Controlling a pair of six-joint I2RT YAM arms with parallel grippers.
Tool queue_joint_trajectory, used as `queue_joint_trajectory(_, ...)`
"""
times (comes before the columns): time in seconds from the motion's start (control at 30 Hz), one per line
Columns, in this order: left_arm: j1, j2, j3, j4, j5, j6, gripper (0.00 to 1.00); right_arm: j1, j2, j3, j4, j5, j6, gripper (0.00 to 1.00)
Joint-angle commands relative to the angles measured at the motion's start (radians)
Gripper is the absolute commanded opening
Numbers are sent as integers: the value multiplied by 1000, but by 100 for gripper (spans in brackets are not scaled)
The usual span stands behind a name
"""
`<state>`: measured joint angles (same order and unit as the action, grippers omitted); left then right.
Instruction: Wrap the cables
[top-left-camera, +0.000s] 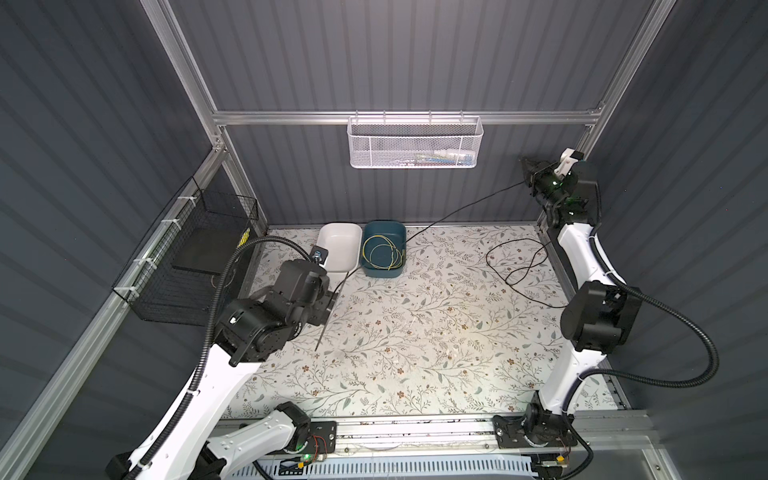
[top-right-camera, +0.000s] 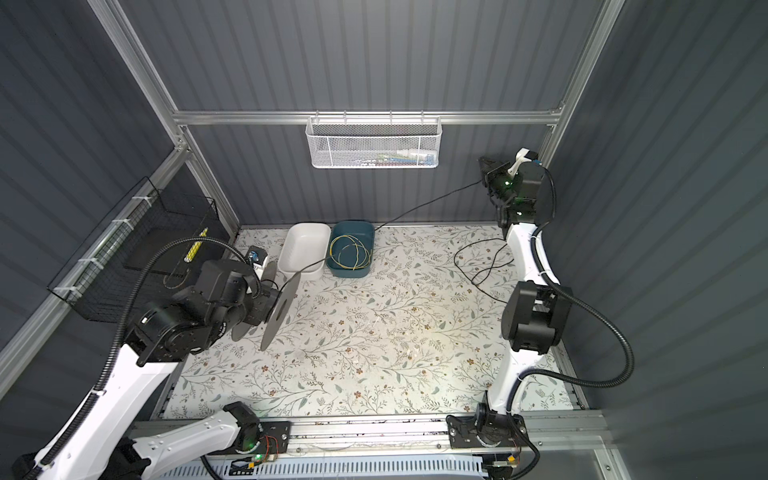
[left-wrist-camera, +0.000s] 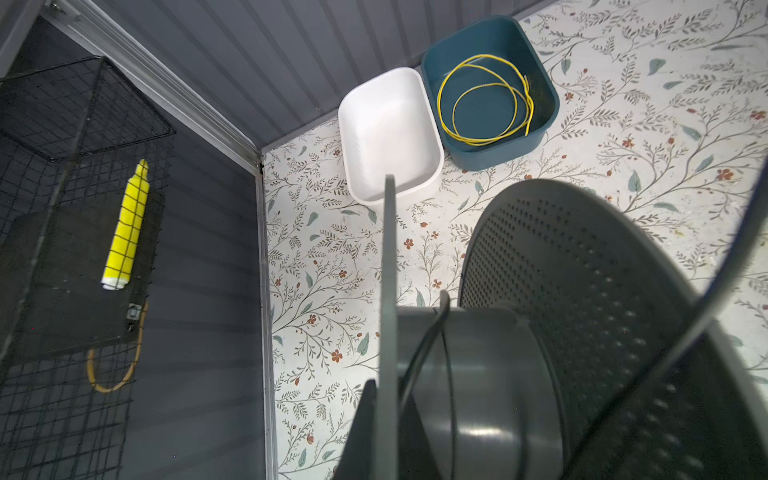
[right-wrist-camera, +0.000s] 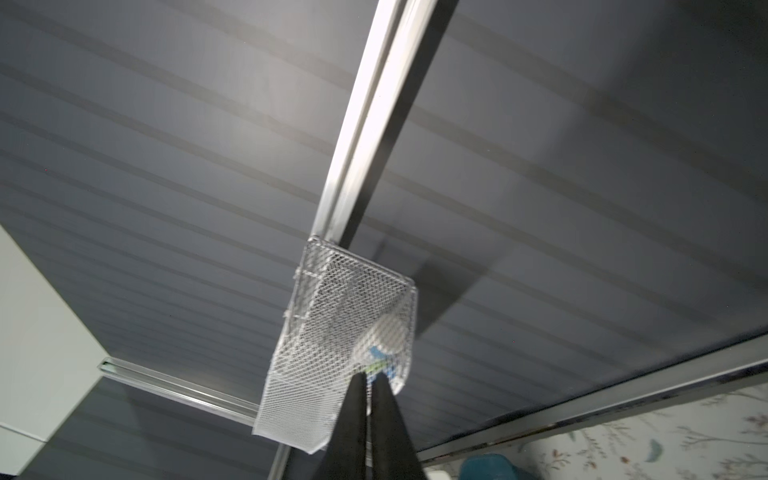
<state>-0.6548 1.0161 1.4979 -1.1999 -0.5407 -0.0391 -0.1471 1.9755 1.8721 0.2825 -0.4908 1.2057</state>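
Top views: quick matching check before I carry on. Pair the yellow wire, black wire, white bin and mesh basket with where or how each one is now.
Things:
1. yellow wire
2. black wire
3. white bin
4. mesh basket

States:
A. hung on the rear rail
B. coiled inside the teal bin
C. empty, beside the teal bin
D. strung from the spool up to the right end effector

Pairs: 1-B, 2-D, 3-C, 4-A
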Motion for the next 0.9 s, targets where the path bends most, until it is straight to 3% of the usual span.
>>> queue_joint_trajectory(0.0, 1, -10, 93, -46, 61, -25, 0, 20, 32, 34, -15, -1, -34, 0)
queue_joint_trajectory(0.33, 1, 56, 256, 6, 322, 1, 0, 115, 63, -7, -105, 44, -162, 0)
queue_joint_trajectory(0.53, 1, 153, 419, 69, 476, 5, 0, 188, 34, -176, -70, 77, -222, 0)
queue_joint_trajectory(0.87, 2, 279, 604, 138, 564, -27, 0, 302, -66, -530, 66, 126, -270, 0)
